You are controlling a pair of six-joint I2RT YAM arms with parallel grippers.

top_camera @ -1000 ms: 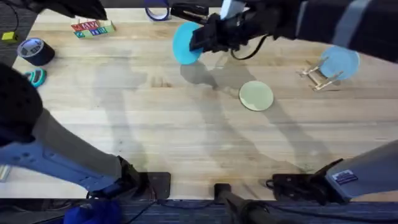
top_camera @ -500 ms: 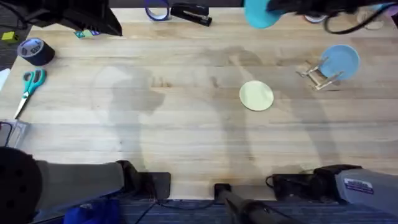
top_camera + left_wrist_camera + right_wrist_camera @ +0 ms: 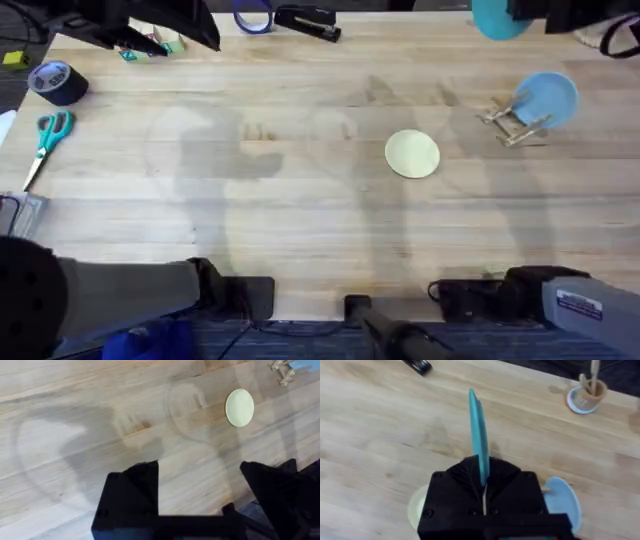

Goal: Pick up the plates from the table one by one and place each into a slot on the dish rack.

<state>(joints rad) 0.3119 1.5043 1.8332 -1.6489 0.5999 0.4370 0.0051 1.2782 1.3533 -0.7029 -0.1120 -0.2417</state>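
We list: right pincer (image 3: pixel 484 491) clamped on the teal plate (image 3: pixel 478 435), edge-up above the worktop (image 3: pixel 300 200); left pincer (image 3: pixel 200 495) wide open, empty; yellow-green plate (image 3: pixel 412 154) flat near the dish rack (image 3: pixel 515 125), which holds a pale blue plate (image 3: pixel 548 97).

overhead: above, wide table (image 3: pixel 300 200) | wrists: high, angled down | shared: yellow-green plate (image 3: pixel 412 154)

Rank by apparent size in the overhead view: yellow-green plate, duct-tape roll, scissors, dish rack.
1. Scissors, longest.
2. Yellow-green plate.
3. Duct-tape roll and dish rack look alike, so I leave them unranked.
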